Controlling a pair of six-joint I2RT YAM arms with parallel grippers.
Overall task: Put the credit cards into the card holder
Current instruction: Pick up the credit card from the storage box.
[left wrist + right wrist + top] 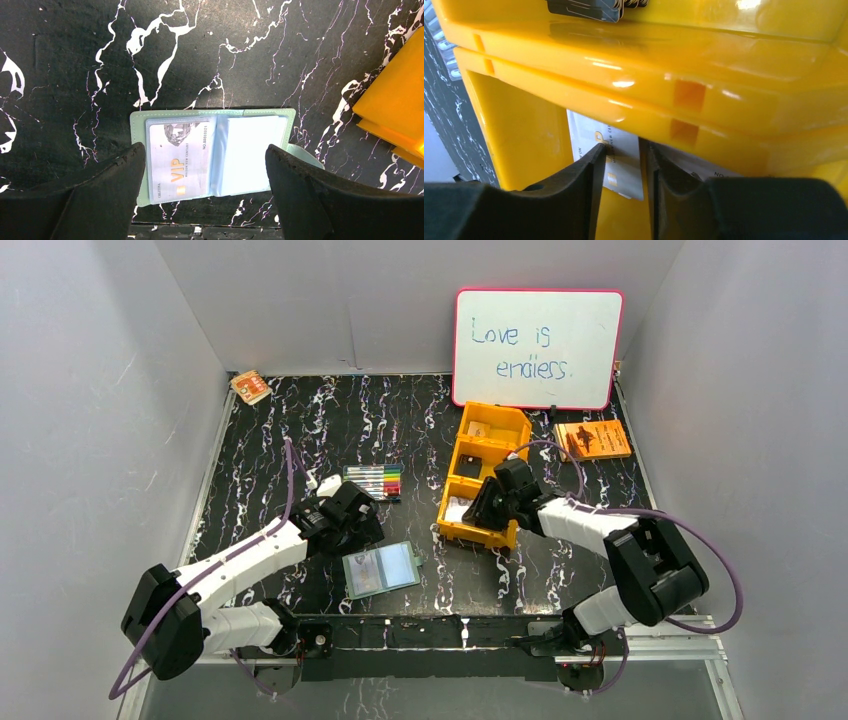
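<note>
Item: whitish thin plastic credit card (591,132), in a compartment of glossy orange plastic bin (624,65)
Posn: straight ahead of R gripper (625,150), print side showing between its tips; long axis seems to run away from tips, far end hid under bin rim
R jaws: narrow gap, nothing pinched
2nd card (696,165) just right of tips
Grey-green folding card holder (250,150) lies open flat under L gripper (205,150), jaws wide, empty; VIP card (180,160) in one pocket
R arm nearer the loose cards
Surface: black marbled table (225,50); room inside bin tight
</note>
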